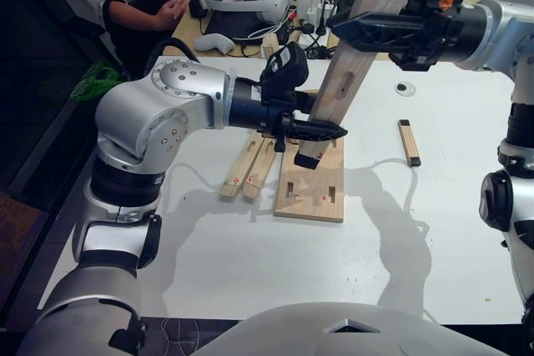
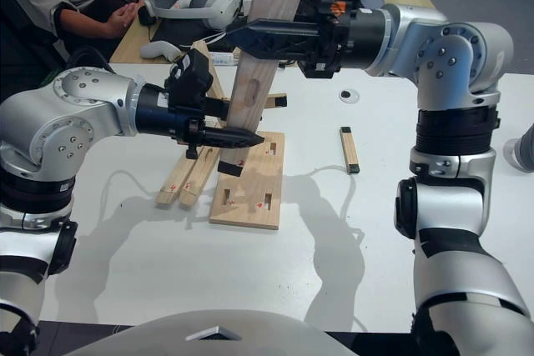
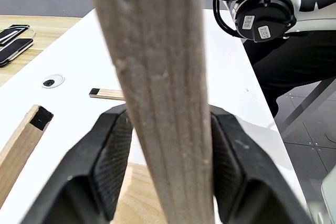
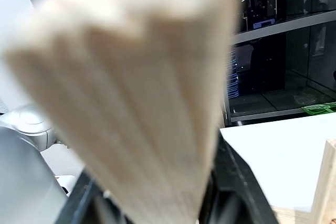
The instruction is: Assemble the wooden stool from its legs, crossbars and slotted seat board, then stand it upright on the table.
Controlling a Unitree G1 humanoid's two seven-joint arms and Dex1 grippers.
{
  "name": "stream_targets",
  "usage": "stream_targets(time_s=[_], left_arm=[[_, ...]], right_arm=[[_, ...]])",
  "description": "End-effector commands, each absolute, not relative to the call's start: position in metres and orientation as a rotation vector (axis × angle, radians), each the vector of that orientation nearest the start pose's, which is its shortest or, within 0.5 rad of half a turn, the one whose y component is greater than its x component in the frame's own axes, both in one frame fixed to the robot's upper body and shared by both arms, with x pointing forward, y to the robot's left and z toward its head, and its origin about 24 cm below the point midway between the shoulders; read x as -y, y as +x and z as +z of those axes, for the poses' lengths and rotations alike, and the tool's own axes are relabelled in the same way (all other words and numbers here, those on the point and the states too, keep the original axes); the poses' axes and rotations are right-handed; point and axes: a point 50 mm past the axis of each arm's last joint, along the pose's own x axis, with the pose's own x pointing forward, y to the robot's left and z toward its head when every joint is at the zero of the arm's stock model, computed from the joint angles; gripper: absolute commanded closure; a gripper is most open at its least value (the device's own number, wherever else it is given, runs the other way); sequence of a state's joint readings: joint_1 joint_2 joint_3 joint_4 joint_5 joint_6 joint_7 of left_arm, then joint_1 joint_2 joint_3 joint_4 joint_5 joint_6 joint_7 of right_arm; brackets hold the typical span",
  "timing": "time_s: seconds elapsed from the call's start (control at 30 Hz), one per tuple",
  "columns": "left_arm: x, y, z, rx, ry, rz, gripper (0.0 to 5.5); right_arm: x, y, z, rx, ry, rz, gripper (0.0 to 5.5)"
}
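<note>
Long pale wooden leg (image 1: 355, 47) with a black cap at its lower end stands tilted over the table, its top leaning toward the robot's right. Only the right arm holds it. Left gripper (image 1: 329, 132) is opening around the lower part just above the cap; in the left wrist view the ribbed black pads (image 3: 113, 161) are on either side of the wood. Right gripper (image 1: 338, 29) is closed across the leg higher up, one long black finger in front and the other behind. The capped end hangs in the air above the flat rectangular slotted seat board (image 1: 313, 193), which lies on the white table (image 1: 250, 264). Two loose wooden bars (image 1: 250, 168) lie side by side against the board's left edge. A short wooden crossbar with black ends (image 1: 409, 142) lies apart on the board's right. A round cable grommet (image 1: 406, 88) sits beyond the crossbar.
</note>
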State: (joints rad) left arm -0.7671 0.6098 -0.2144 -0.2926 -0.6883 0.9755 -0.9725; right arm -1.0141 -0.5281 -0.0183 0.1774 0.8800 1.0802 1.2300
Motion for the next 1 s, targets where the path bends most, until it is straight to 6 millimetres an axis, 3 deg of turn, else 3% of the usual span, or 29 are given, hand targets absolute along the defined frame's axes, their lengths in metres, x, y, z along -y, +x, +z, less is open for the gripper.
stream_targets(time_s=[0.03, 0.3, 0.43, 0.63, 0.73, 0.87, 1.0], left_arm=[[-0.107, 0.275, 0.221, -0.252, 0.246, -1.406, 2.81], [-0.114, 0.284, 0.220, -0.251, 0.255, -1.323, 1.47], [-0.121, 0.293, 0.225, -0.189, 0.188, -1.213, 0.90], [-0.128, 0.309, 0.247, -0.029, 0.044, -0.944, 0.89], [-0.132, 0.319, 0.258, 0.037, -0.036, -0.822, 0.89], [-0.140, 0.328, 0.269, 0.112, -0.141, -0.670, 0.89], [-0.159, 0.337, 0.277, 0.194, -0.252, -0.451, 0.89]], right_arm=[[0.137, 0.310, 0.270, -0.157, 0.317, 1.636, 4.49], [0.158, 0.303, 0.273, -0.158, 0.334, 1.589, 4.50], [0.160, 0.317, 0.278, -0.097, 0.347, 1.455, 4.50], [0.173, 0.339, 0.298, 0.094, 0.428, 1.092, 4.50], [0.193, 0.356, 0.297, 0.145, 0.476, 0.785, 4.50], [0.211, 0.372, 0.283, 0.127, 0.468, 0.473, 4.50], [0.216, 0.369, 0.261, 0.121, 0.370, 0.305, 4.50]])
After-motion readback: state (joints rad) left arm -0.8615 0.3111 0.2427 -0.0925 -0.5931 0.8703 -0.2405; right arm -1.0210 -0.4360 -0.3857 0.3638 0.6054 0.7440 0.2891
